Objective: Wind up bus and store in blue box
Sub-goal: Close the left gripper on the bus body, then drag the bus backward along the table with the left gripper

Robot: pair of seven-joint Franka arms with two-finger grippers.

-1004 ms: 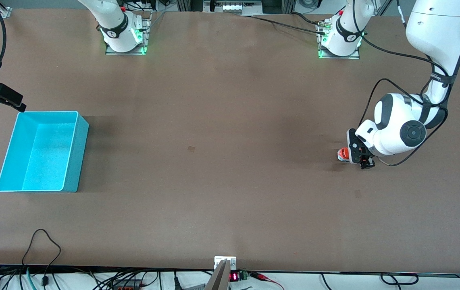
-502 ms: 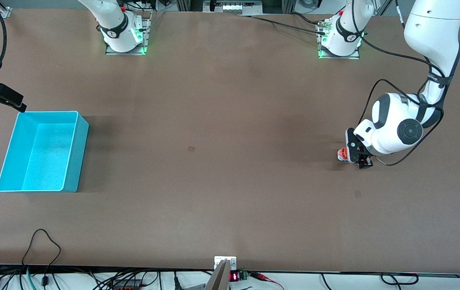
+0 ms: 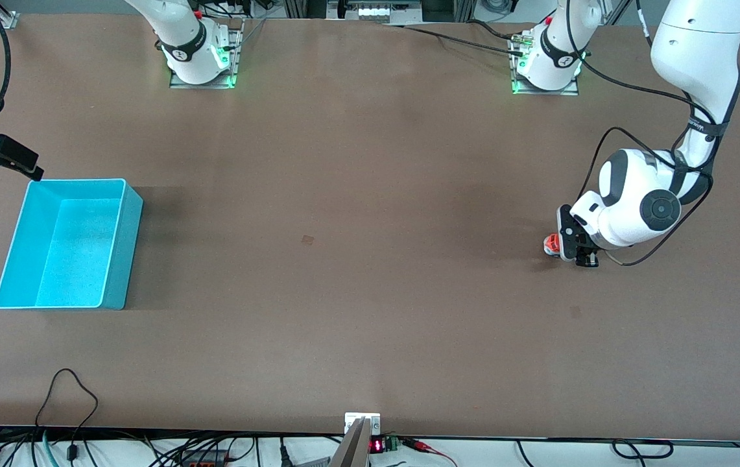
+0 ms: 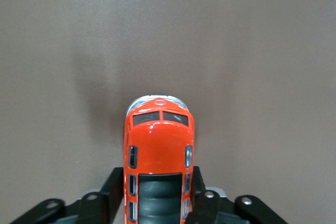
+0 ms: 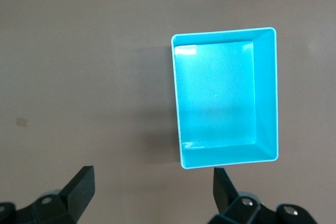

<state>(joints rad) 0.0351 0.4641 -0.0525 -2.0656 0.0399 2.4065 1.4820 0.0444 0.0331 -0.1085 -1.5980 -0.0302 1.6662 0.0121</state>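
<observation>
The small orange bus (image 3: pixel 552 244) sits at the left arm's end of the table. In the left wrist view the bus (image 4: pixel 159 140) shows its roof, with its white-grey front pointing away from the hand. My left gripper (image 3: pixel 572 251) (image 4: pixel 157 184) is closing on the bus, one black finger (image 4: pixel 116 182) at each side. The blue box (image 3: pixel 124 253) stands open and empty at the right arm's end. My right gripper (image 3: pixel 19 162) (image 5: pixel 152 187) is open and empty. It waits in the air beside the box's (image 5: pixel 265 93) edge nearest the robots' bases.
The two arm bases (image 3: pixel 201 61) (image 3: pixel 548 68) stand along the table's edge by the robots. Cables (image 3: pixel 71 389) and a small display (image 3: pixel 376 445) lie at the table's edge nearest the front camera. A small dark mark (image 3: pixel 307 239) is on the tabletop.
My left gripper has moved down slightly and begun to close on the bus. The right arm has not moved.
</observation>
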